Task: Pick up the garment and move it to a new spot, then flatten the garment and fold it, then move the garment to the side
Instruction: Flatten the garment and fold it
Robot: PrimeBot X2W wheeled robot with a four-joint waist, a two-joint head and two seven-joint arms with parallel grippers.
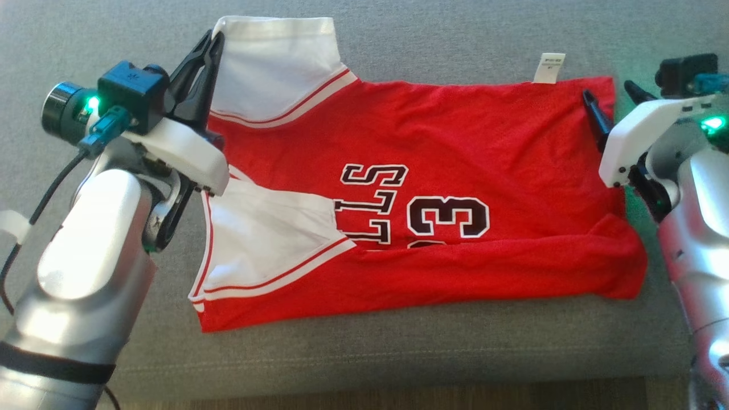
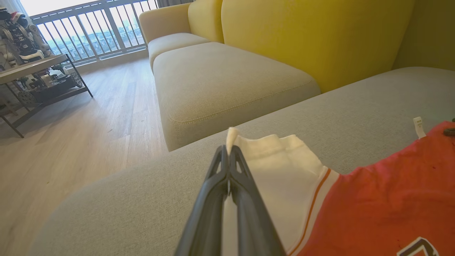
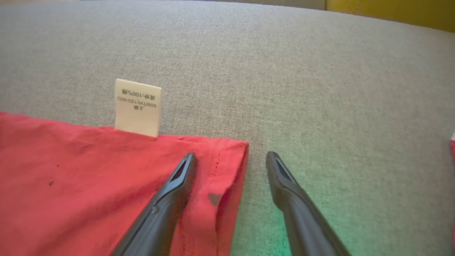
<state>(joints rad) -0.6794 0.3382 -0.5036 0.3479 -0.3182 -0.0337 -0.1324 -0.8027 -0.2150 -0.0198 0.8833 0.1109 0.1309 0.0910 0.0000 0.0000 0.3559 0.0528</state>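
My left gripper (image 2: 229, 149) is clenched, and a white corner of the garment (image 1: 455, 142) sticks up between its tips. From that pinch the white panel spreads away to the right of the fingers. It then gives way across a red-and-white trim to the red body, which lies spread on the grey cushion (image 1: 398, 353). The number and lettering sit further out on the same side. Ahead of the left tips there is bare grey cushion, then a beige seat (image 2: 220, 81) with a yellow backrest (image 2: 302, 32) behind it. Off to the left of the fingers a wooden floor (image 2: 89, 135) runs out to a low shelf (image 2: 35, 78) and a railing (image 2: 92, 28) against the daylight.

My right gripper (image 3: 231, 156) is released, with its fingers spread wide at the garment's far red corner. In the right wrist view the left-hand finger lies over the red cloth just inside the hem, and the other is over bare cushion. The hemmed edge runs up between them. I cannot tell whether either finger touches anything. Just ahead and to the left of the tips, a white care label (image 3: 138, 106) pokes out from the garment's edge onto the cushion. Beyond that I see only grey fabric up to a strip of yellow.
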